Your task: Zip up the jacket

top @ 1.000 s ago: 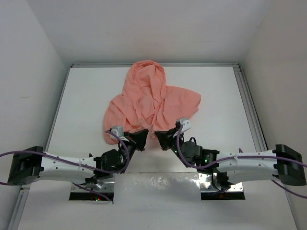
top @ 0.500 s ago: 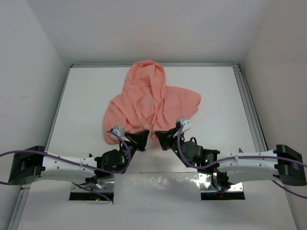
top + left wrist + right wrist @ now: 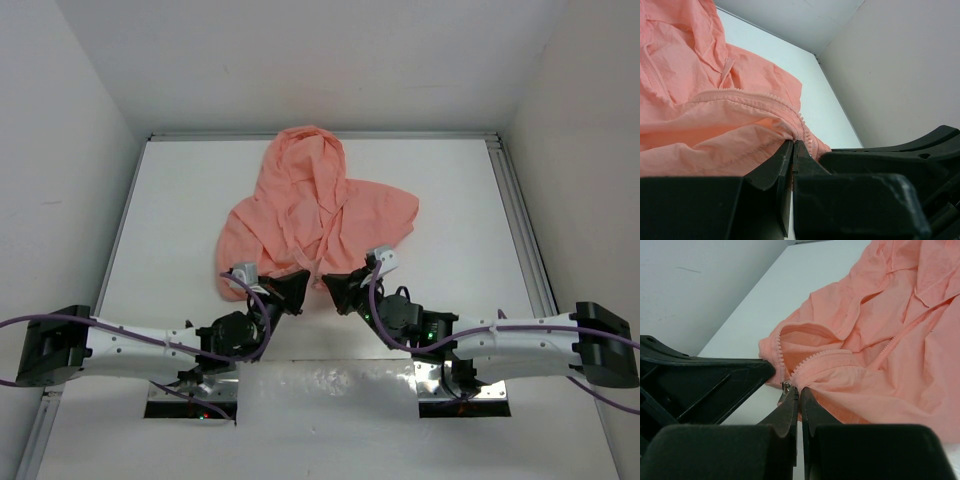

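A white table [image 3: 180,200] fills the middle of the overhead view, boxed in by plain pale walls: one at the left [image 3: 60,150], one across the top [image 3: 320,60], one at the right [image 3: 590,150]. A metal rail [image 3: 520,225] runs along the table's right edge. At the bottom centre lies a glossy pale sheet [image 3: 328,392], possibly plastic. In the right wrist view, the upper-left wall bears a faint dark mark [image 3: 689,270].

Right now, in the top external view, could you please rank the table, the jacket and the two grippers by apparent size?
1. table
2. jacket
3. left gripper and right gripper: these look alike, so I leave them unranked.
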You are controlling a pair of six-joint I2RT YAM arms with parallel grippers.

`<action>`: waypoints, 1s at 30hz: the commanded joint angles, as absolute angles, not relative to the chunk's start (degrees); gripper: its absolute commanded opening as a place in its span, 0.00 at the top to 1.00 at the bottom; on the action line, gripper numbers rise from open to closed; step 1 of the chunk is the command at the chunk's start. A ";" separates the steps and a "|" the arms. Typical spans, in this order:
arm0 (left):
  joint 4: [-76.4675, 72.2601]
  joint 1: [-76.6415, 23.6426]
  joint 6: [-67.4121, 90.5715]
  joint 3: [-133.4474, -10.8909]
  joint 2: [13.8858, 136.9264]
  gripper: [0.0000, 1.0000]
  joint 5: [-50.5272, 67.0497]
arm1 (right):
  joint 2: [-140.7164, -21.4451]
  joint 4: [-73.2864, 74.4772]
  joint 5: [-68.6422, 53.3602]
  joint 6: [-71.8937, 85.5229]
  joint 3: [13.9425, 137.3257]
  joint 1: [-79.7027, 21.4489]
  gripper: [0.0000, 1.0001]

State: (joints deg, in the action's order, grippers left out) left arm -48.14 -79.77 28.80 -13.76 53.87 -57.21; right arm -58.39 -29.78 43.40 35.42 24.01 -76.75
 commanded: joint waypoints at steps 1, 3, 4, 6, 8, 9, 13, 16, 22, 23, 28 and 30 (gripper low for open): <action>-49.13 -79.28 29.62 -14.85 53.17 1.00 -56.69 | -57.57 -31.38 42.89 35.16 25.75 -77.26 1.00; -48.96 -79.19 29.71 -14.85 52.91 1.00 -56.60 | -57.39 -31.38 42.89 35.16 25.66 -77.17 1.00; -48.96 -79.10 29.79 -14.85 52.82 1.00 -56.69 | -57.31 -31.46 42.98 35.16 25.49 -77.25 1.00; -48.78 -78.93 29.97 -14.68 52.65 1.00 -56.60 | -56.87 -31.82 43.15 34.89 25.31 -77.26 1.00; -48.60 -78.93 30.15 -14.68 52.65 1.00 -56.25 | -56.60 -31.82 43.42 34.80 25.14 -77.26 1.00; -48.60 -78.93 30.23 -14.68 52.73 1.00 -56.25 | -56.51 -31.82 43.59 34.72 25.14 -77.26 1.00; -48.60 -78.75 30.50 -14.59 52.82 1.00 -55.90 | -56.34 -31.99 43.68 34.80 24.87 -77.26 1.00; -48.69 -78.66 30.59 -14.68 53.17 1.00 -55.72 | -56.60 -31.82 43.42 34.80 24.96 -77.26 1.00; -48.78 -78.14 30.85 -14.33 52.39 1.00 -55.55 | -56.60 -31.20 43.16 35.51 24.61 -77.26 1.00; -48.78 -78.05 30.85 -14.24 52.30 1.00 -55.46 | -56.51 -31.11 43.24 35.59 24.61 -77.26 1.00; -48.52 -77.34 31.55 -13.97 51.77 1.00 -54.41 | -55.90 -31.11 43.33 35.86 24.17 -77.26 1.00; -48.60 -77.34 31.64 -13.97 52.12 1.00 -53.88 | -55.72 -31.20 43.42 35.77 24.08 -77.26 1.00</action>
